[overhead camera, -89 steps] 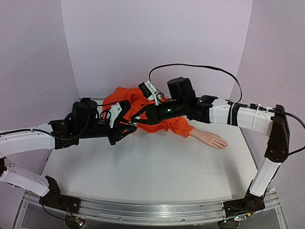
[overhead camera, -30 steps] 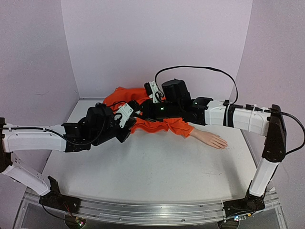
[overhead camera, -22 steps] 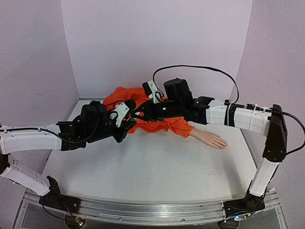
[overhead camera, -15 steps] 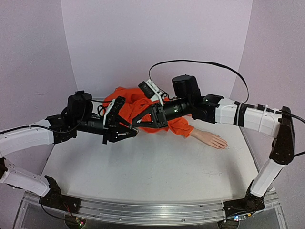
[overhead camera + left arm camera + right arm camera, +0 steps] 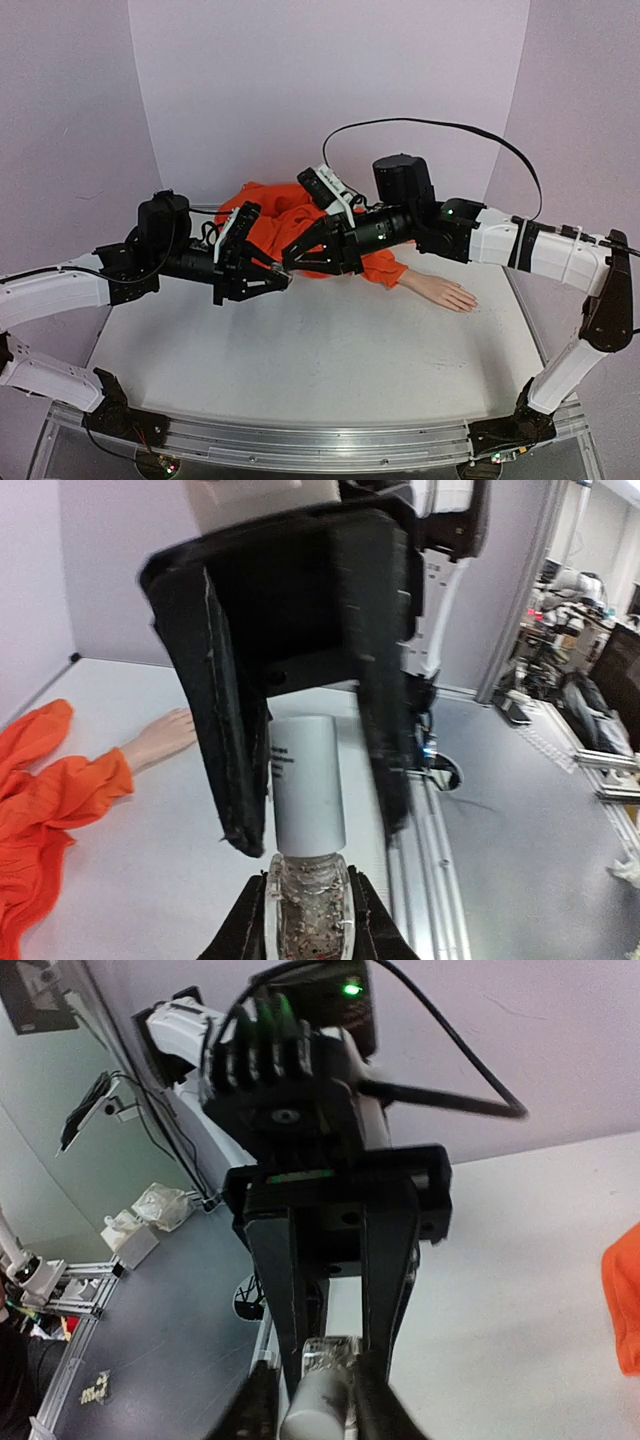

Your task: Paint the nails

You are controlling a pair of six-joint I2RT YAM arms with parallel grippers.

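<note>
A small clear bottle with a white cap hangs above the table's middle, between both arms. My left gripper is shut on its glass body. My right gripper faces it from the other side, its black fingers closed around the white cap. In the top view the two grippers meet at the bottle. The pale mannequin hand lies flat at the right, coming out of an orange sleeve. Its nails are too small to make out.
The orange garment is bunched at the back, behind both wrists. A black cable loops above the right arm. Lilac walls close in the table on three sides. A metal rail runs along the near edge.
Over the last second both wrists moved slightly apart, still facing each other. In the last half second the right arm rose slightly.
</note>
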